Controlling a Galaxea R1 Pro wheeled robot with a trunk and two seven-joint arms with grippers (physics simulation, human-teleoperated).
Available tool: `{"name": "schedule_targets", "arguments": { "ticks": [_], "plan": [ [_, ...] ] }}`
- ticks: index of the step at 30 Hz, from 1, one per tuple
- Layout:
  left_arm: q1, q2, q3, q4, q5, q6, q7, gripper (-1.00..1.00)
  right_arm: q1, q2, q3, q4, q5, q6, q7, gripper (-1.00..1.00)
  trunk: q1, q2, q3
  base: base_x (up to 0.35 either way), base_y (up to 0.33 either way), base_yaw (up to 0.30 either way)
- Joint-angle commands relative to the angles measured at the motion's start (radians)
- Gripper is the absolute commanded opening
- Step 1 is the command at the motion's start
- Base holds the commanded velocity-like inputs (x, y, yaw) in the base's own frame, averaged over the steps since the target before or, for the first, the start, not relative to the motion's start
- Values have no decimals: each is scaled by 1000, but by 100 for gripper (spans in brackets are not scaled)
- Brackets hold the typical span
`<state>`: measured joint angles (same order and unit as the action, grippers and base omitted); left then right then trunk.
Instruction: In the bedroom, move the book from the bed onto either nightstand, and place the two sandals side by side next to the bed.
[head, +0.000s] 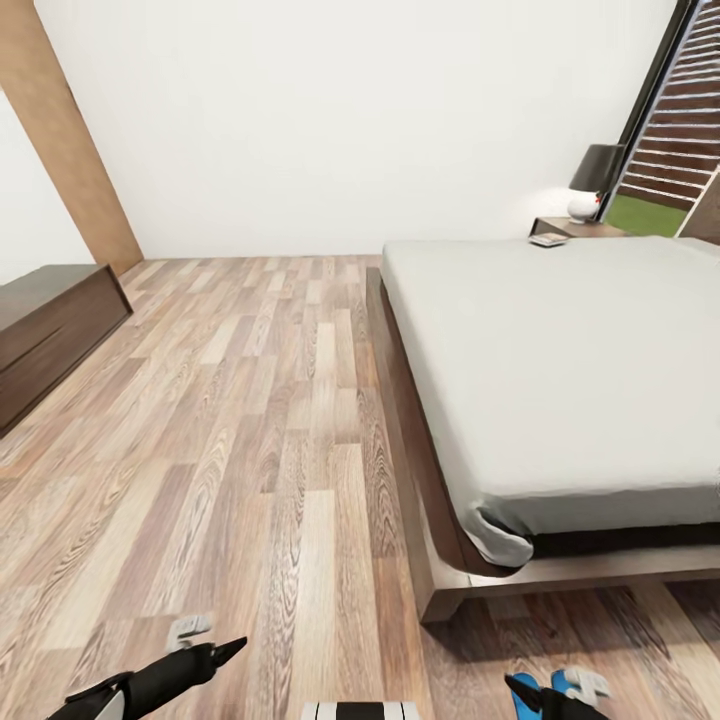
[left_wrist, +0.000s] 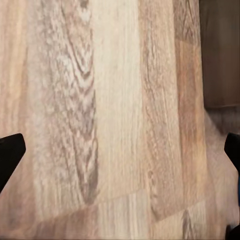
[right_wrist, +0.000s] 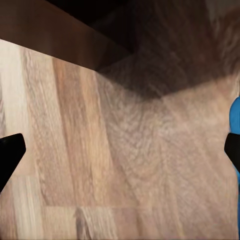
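A: What have you got in front of you?

B: You're facing the bed (head: 560, 370), a low one with a dark-brown platform frame and a plain pale-grey mattress. It takes up the head view from about 1 o'clock round to 4 o'clock. Its near corner sits on the wood-plank floor (head: 250, 430) close to your right arm.

A: And the book?

B: You can see a small flat thing (head: 548, 239) at the far edge of the bed, at roughly 1 o'clock, beside the nightstand (head: 580, 227). It's pale and too small to read, so you can't tell whether it is the book, or whether it rests on the mattress or on the nightstand. A dark-shaded lamp (head: 594, 180) stands on that nightstand.

A: The sandals?

B: You have bright blue at 5 o'clock, right at the bottom edge of the head view, just beside your right claw (head: 540, 695). That's a sandal (head: 528, 688). In the right wrist view the same blue (right_wrist: 235, 131) shows next to one fingertip, on the floor near the bed frame's corner.

A: How do your claws stand?

B: Your right claw is spread wide, gripping nothing. Your left claw (left_wrist: 120, 150) is likewise wide, over bare planks at 7 o'clock. A low dark cabinet (head: 50, 330) sits at 9 o'clock.
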<state>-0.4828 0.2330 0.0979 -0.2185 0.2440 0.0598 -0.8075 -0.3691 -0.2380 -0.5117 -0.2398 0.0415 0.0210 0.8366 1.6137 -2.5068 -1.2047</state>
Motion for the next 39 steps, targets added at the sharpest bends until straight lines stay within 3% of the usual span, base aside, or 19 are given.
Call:
{"name": "schedule_targets", "arguments": {
  "ticks": [1, 9, 30, 36, 39],
  "plan": [
    [0, -3, 7, 1, -2, 6, 4, 100, -1, 1, -7, 0, 5, 2, 3, 100, -1, 0, 3, 0, 0, 0],
    [0, -18, 5, 5, -3, 6, 79, 100, -1, 5, -6, 0, 7, 2, -2, 100, -4, 2, 34, 0, 0, 0],
    [0, -21, 5, 5, -2, 6, 86, 100, -1, 10, -3, 7, 8, 2, -7, 100, -14, 7, 115, 0, 0, 0],
    [0, -22, 5, 6, -2, 6, 87, 100, -1, 12, 0, 25, 24, 2, -8, 100, -37, 49, 134, 0, 0, 0],
    [0, -21, 5, 6, -2, 6, 87, 100, -1, 12, 1, 28, 55, 2, -9, 100, -48, 70, 144, 0, 0, 0]
  ]
}}
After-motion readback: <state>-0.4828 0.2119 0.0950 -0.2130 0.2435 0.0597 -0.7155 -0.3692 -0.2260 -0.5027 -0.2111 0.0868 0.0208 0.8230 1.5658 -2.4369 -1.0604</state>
